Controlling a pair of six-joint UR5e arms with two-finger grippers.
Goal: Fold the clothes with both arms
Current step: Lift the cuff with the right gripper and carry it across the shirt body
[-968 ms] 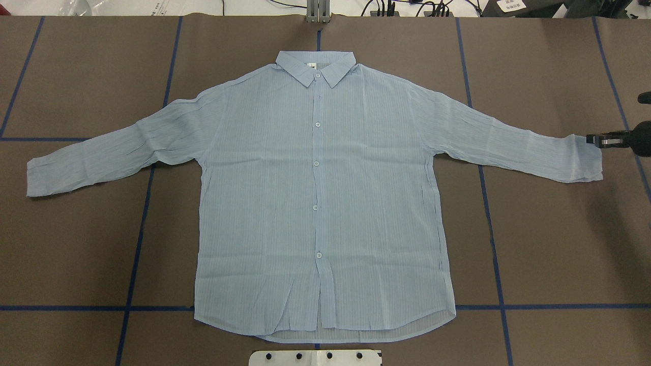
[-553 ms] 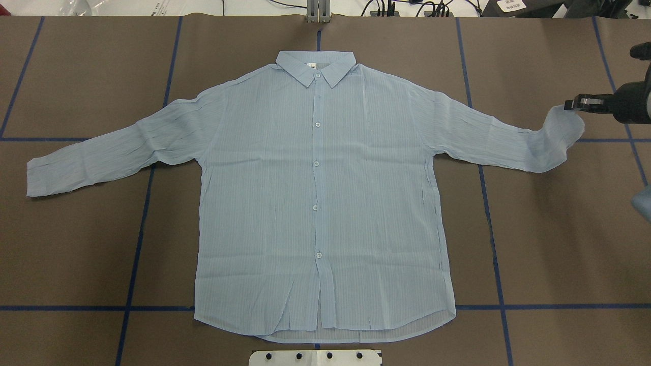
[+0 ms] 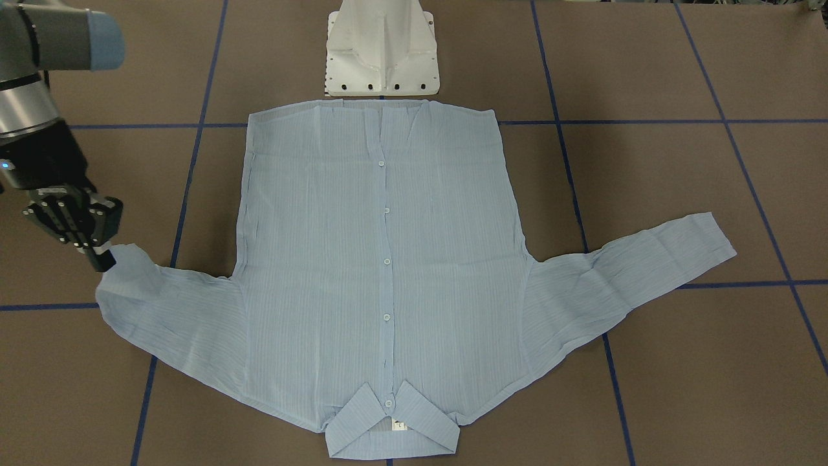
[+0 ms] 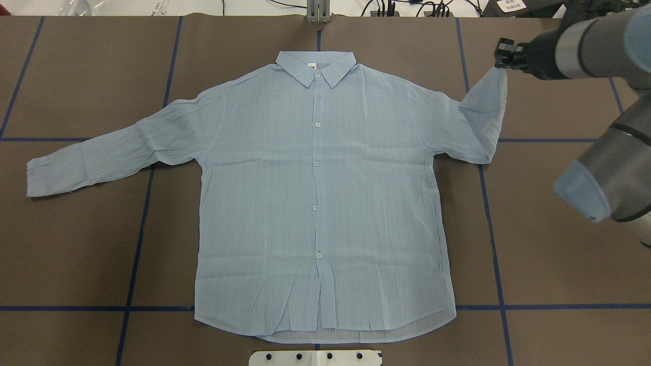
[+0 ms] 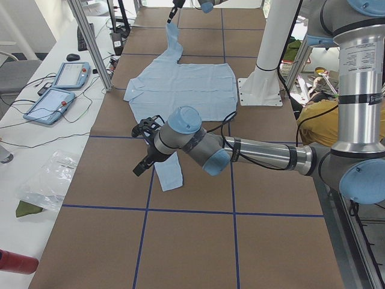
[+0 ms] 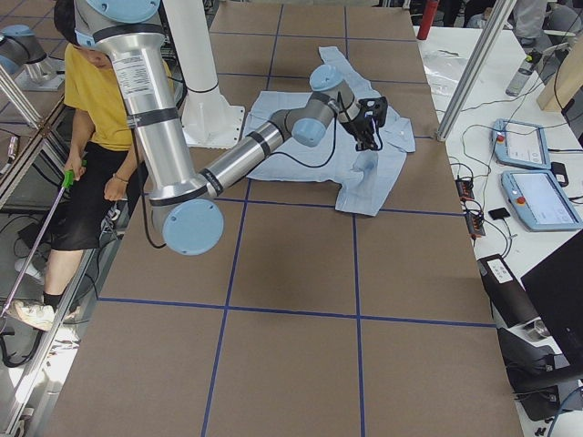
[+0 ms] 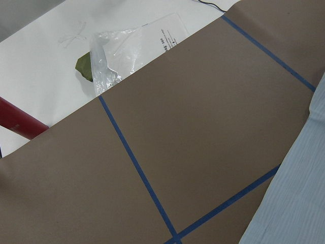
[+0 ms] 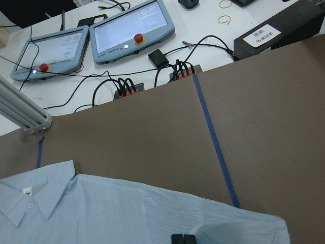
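The light-blue striped shirt point(image 4: 315, 203) lies flat, front up and buttoned, with its collar point(image 4: 315, 66) at the far edge. My right gripper point(image 4: 501, 53) is shut on the cuff of the right-hand sleeve point(image 4: 483, 112) and holds it lifted, so the sleeve bends up from the table. Its shut fingertips point(image 8: 183, 238) pinch the cloth in the right wrist view. The other sleeve point(image 4: 101, 152) lies spread out flat. My left gripper point(image 5: 139, 168) shows only in the exterior left view, just above that sleeve's cuff point(image 5: 171, 177); it is open.
The white pedestal base point(image 3: 381, 58) stands at the shirt's hem. Brown table paper with blue tape lines point(image 4: 137, 229) lies all around. Teach pendants point(image 8: 132, 30) and cables lie beyond the far edge. A plastic bag point(image 7: 127, 51) lies beyond the far edge, at the left.
My right gripper has lifted the sleeve cuff off the table at the far right and carried it up and inward, toward the collar side. The rest of the shirt has not moved.
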